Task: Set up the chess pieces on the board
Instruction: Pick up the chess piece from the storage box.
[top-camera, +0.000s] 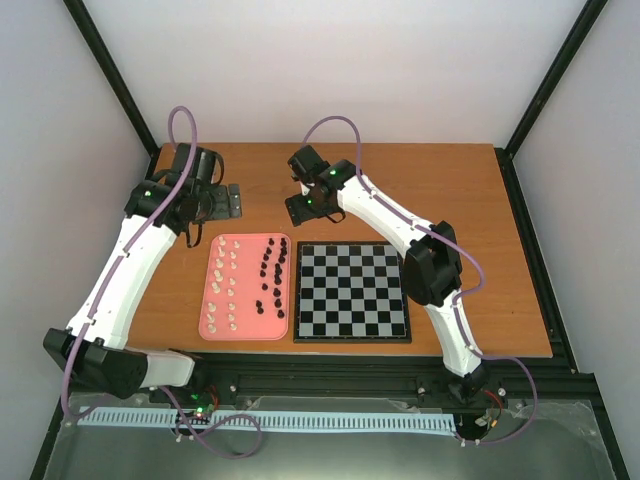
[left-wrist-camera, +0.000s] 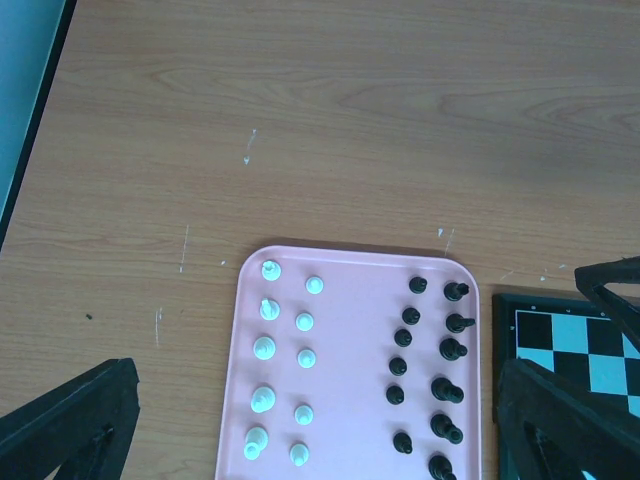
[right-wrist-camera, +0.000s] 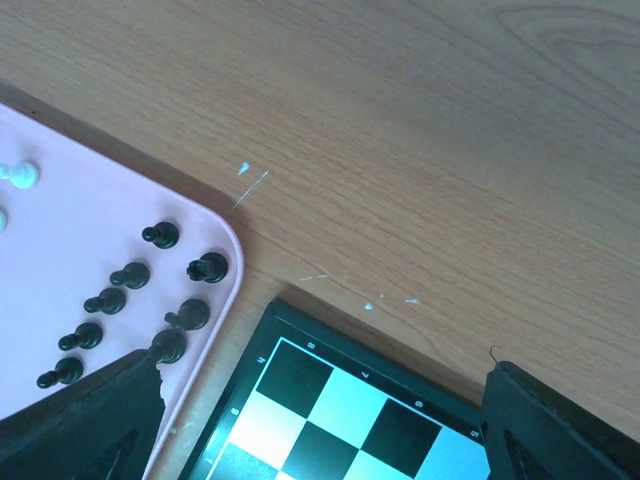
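The pink tray (top-camera: 247, 333) lies left of the checkered board (top-camera: 352, 292), whose squares are bare. White chess pieces (top-camera: 230, 285) stand in two columns on the tray's left, black pieces (top-camera: 272, 272) on its right. My left gripper (top-camera: 228, 200) hovers open and empty beyond the tray's far edge. In the left wrist view the gripper (left-wrist-camera: 320, 440) is spread over the tray (left-wrist-camera: 350, 380), with white pieces (left-wrist-camera: 264, 348) and black pieces (left-wrist-camera: 452, 349) below. My right gripper (top-camera: 303, 207) is open and empty above the board's far left corner (right-wrist-camera: 330, 400), near black pieces (right-wrist-camera: 207, 267).
The wooden table (top-camera: 440, 190) stretches behind and to the right of the board. Black frame posts stand at the table's back corners. The board's corner also shows at the right in the left wrist view (left-wrist-camera: 560, 335).
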